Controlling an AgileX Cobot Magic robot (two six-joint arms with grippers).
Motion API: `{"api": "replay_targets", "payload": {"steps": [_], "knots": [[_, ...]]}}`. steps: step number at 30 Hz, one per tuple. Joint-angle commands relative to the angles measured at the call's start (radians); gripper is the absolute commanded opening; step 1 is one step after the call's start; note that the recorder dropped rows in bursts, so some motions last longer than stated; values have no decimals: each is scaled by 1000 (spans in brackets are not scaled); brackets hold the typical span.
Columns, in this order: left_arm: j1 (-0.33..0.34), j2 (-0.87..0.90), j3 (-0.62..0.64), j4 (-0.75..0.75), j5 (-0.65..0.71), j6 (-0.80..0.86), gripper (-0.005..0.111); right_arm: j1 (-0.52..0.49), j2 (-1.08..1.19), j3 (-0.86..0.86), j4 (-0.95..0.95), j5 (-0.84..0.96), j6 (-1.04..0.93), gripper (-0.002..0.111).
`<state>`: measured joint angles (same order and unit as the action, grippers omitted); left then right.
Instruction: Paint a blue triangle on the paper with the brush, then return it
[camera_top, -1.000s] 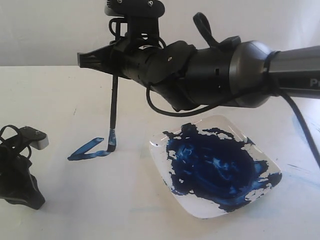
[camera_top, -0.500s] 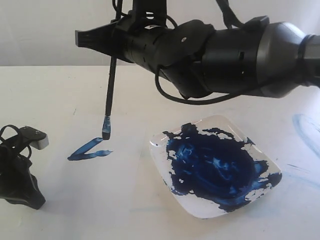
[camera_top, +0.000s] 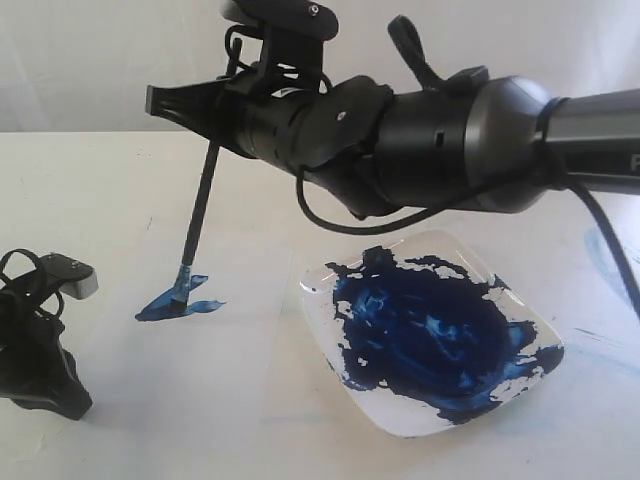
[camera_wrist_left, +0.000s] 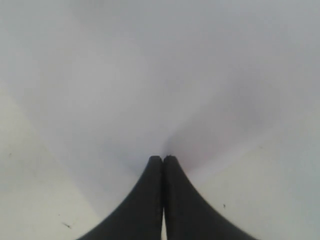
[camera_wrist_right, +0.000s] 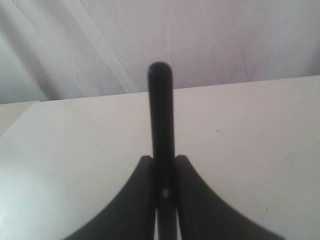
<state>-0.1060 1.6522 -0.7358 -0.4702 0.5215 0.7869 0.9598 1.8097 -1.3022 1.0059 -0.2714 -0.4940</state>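
Note:
My right gripper (camera_top: 165, 105) reaches across to the left side and is shut on the black handle of the brush (camera_top: 198, 215). The brush hangs tilted, and its blue bristle tip touches the blue triangle (camera_top: 180, 303), a few streaky strokes on the white paper (camera_top: 200, 370). In the right wrist view the brush handle (camera_wrist_right: 160, 110) stands clamped between the right gripper's (camera_wrist_right: 161, 160) jaws. My left gripper (camera_wrist_left: 163, 159) is shut with nothing in it. The left arm (camera_top: 35, 345) rests low at the left edge of the table.
A clear square plate (camera_top: 470, 255) holding a large pool of dark blue paint (camera_top: 425, 330) sits right of the paper, under my right arm. A faint pale-blue smear (camera_top: 610, 250) marks the table at the far right. A white backdrop stands behind.
The brush was lifted off the paper half a second ago. It has come down tilted, and its tip now rests further left on the blue strokes. The left arm has not moved.

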Motion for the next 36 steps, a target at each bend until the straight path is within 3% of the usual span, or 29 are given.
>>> {"api": "replay_targets", "payload": {"steps": [1,9,36], "knots": [[4,-6,7,-14,27,-3,0,-1,17,-3,-169,-36,188,0],[4,-6,7,-14,27,-3,0,-1,32,-3,-441,-85,460,0],[4,-6,7,-19,27,-3,0,-4,75,-3,-488,-38,373,0]]}}
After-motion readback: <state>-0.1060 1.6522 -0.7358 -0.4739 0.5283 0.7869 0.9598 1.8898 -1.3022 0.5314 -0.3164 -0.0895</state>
